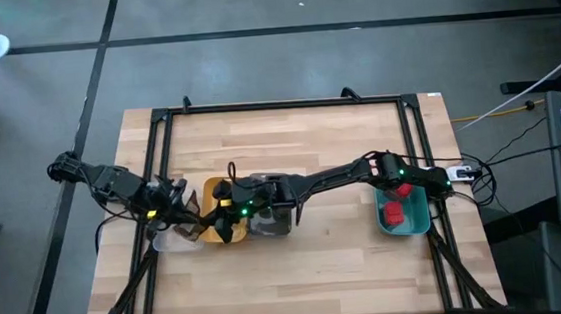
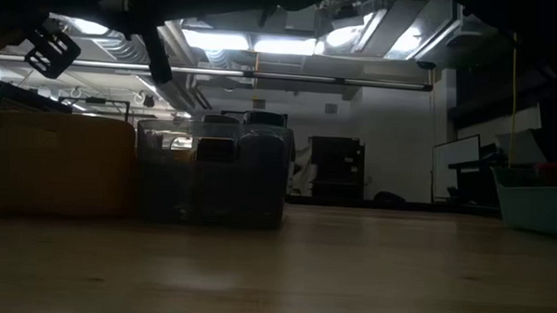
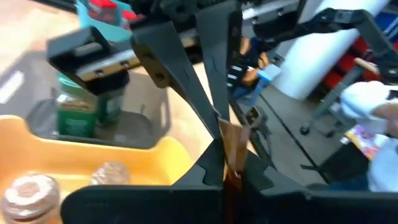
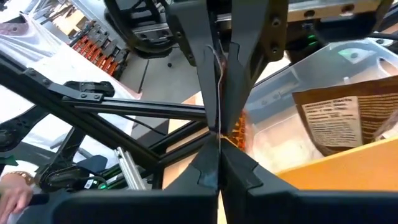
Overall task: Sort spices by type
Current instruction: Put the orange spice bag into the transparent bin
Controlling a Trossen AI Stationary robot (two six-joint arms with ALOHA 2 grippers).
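Observation:
Over the gap between the yellow tray (image 1: 210, 195) and the clear tray (image 1: 170, 242), my left gripper (image 1: 193, 222) and right gripper (image 1: 217, 214) meet tip to tip. Both are shut on one flat brown-orange packet (image 3: 234, 149). The second packet (image 4: 348, 118) stands leaning in the clear tray (image 4: 292, 84). Two green-lidded jars (image 3: 87, 106) stand in the grey tray (image 3: 155, 121). Two tan-grey jars (image 3: 30, 191) stand in the yellow tray (image 3: 149, 165). The red boxes (image 1: 396, 212) lie in the teal tray (image 1: 418, 218). My left gripper pinches the packet between its two fingers at one end (image 3: 236, 171), coming level from the table's left. The packet stands on edge, lifted clear of the trays. My right gripper pinches the opposite end of the same packet (image 4: 237, 132) between its fingertips, coming level from the table's right. The packet is seen edge-on, held clear above the trays.
The right arm stretches across the table from the teal tray's side, over the grey tray (image 2: 213, 173). In the low view the yellow tray (image 2: 55, 163) and the teal tray (image 2: 537, 207) flank bare wood. The far half of the table (image 1: 289, 141) is bare wood.

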